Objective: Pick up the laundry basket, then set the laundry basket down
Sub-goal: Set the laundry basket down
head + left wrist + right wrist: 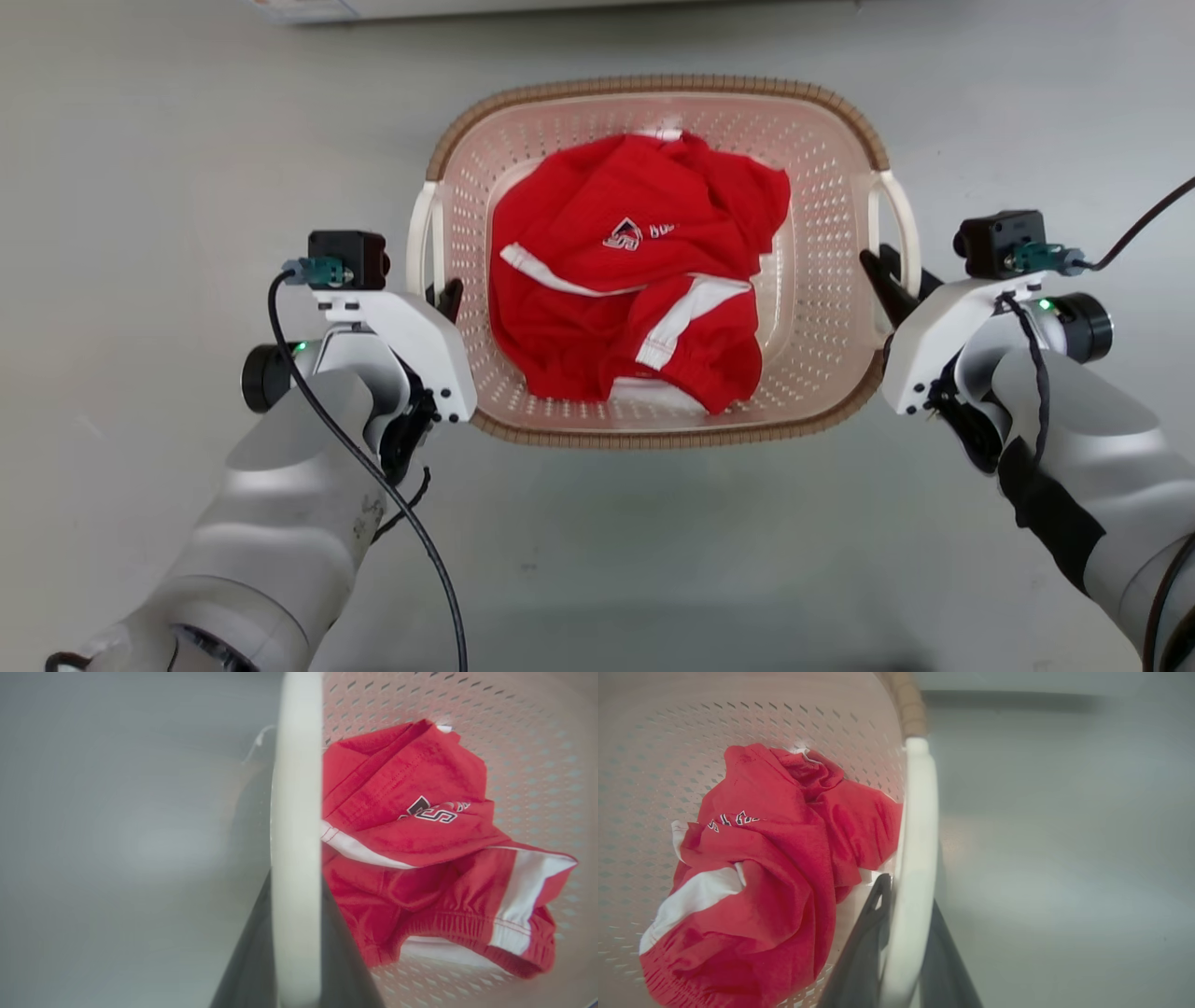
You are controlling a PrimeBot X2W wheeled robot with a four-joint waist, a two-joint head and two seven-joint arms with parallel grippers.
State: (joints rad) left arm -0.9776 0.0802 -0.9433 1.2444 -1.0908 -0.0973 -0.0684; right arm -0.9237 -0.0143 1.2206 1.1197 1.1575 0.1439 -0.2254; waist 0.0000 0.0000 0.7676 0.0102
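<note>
Step judged: grasp made, set-down next. Whether the laundry basket is off the pale grey floor still, cannot tell. It sits centre, red garment inside. Left gripper and right gripper have fingers clenched on its white side handles. Next needs an even, level lowering, both sides together. White edge at far left

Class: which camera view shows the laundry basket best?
The head view: the laundry basket shows almost whole from above, with brown rim, both white handles and red clothing inside. The left wrist view gives one blurred handle and perforated wall; the right wrist view likewise, plus a bit of rim.
</note>
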